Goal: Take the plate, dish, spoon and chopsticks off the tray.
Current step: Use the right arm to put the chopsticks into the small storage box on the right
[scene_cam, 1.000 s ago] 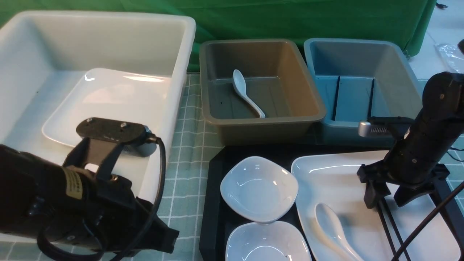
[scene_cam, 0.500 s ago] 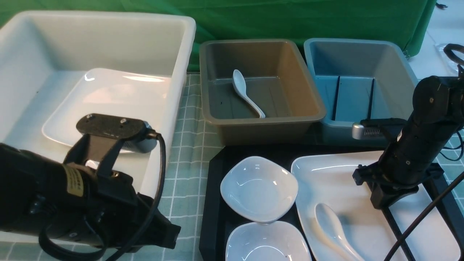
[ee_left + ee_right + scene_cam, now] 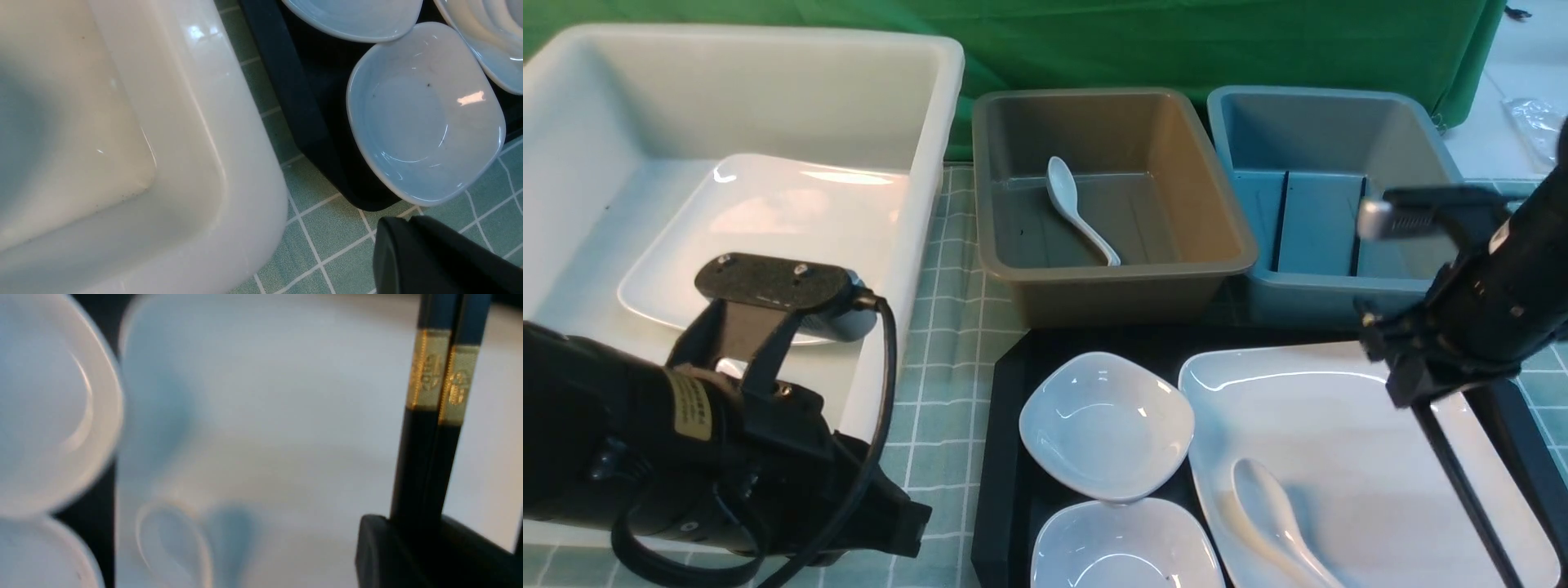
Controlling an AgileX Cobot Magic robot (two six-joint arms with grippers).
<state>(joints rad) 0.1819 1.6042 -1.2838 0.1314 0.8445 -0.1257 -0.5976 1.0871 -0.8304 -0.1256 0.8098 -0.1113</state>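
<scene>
Black chopsticks (image 3: 1463,485), paired side by side, are clamped in the right hand (image 3: 1409,398) over the plate (image 3: 1364,506); the grip lies near the gold-banded end, so the shafts slant down toward the near right corner of the tray (image 3: 996,490). Whether their lower ends touch the plate cannot be told. Closing on both sticks together presumably lets one trip carry the pair, though a hold so near one end may let them swing or fan apart. The plate lies along the tray's right edge and bears the spoon (image 3: 1270,508), bowl toward the far edge; it is probably best left until its load is off, since a tilt could send the spoon sliding. Two dishes, the far dish (image 3: 1107,425) and the near dish (image 3: 1127,551), sit by the tray's left edge. Beyond the far edge stand the brown tub (image 3: 1119,298), with a spoon inside, and, toward the far right corner, the blue tub (image 3: 1303,302), with two thin dark sticks; the white tub (image 3: 943,122), beside the left edge, holds a plate. Such sorting suggests the blue tub as the next stop for the chopsticks. The left hand (image 3: 913,531), fingers together and empty, waits beside the tray's left edge, where it leaves the right side free for the lift. Clearing appears to be at an early step.
</scene>
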